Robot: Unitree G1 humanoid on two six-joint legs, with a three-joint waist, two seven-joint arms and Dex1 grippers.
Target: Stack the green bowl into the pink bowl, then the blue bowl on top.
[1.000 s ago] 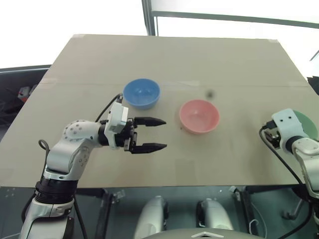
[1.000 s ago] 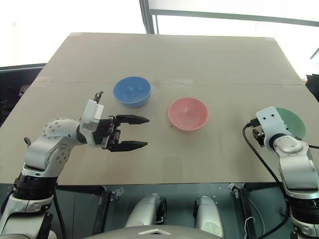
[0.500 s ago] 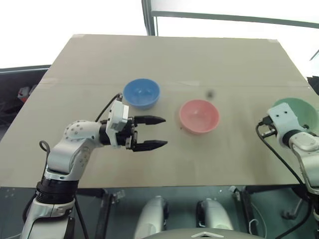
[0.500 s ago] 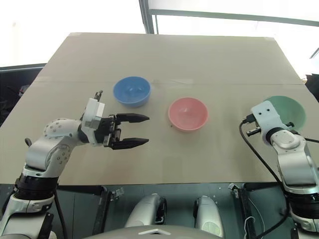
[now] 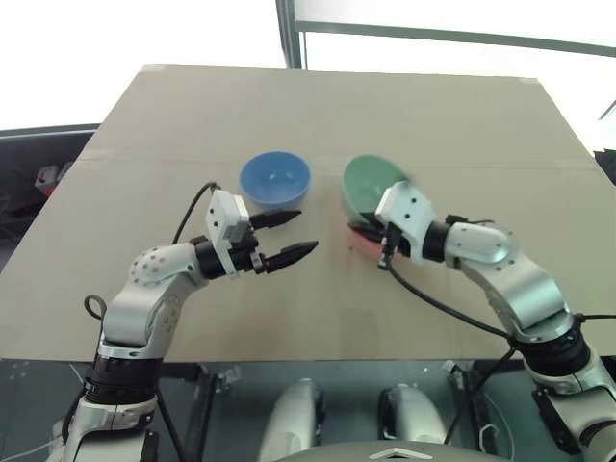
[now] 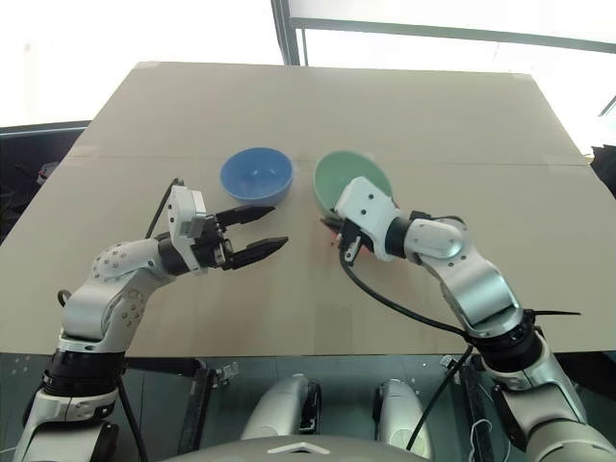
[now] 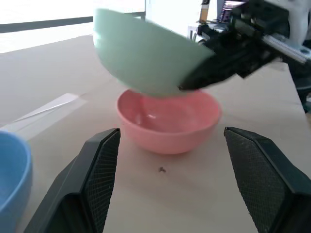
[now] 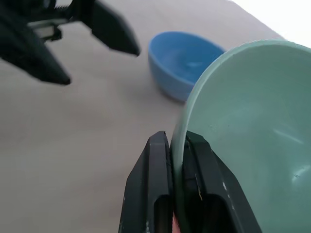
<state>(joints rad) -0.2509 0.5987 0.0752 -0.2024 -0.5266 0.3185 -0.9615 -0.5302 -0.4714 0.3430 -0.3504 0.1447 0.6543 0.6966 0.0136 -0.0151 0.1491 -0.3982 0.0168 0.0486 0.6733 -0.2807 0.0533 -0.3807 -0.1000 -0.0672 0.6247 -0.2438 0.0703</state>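
My right gripper (image 8: 176, 140) is shut on the rim of the green bowl (image 5: 369, 183), one finger (image 8: 155, 184) outside the wall and the other inside. The bowl hangs tilted just above the pink bowl (image 7: 167, 124), which it largely hides in the head views. The blue bowl (image 5: 274, 180) stands upright on the table to the left of them. My left gripper (image 5: 298, 233) is open and empty, hovering just in front of the blue bowl with its fingers pointing toward the pink bowl.
The bowls sit near the middle of a tan table (image 5: 433, 115). A taped seam (image 5: 144, 159) runs across it behind the bowls. Bare tabletop lies to the right of the pink bowl and along the front edge.
My right arm swung left from the table's right edge, carrying the green bowl over the pink bowl. My left gripper edged forward and turned more toward the bowls.
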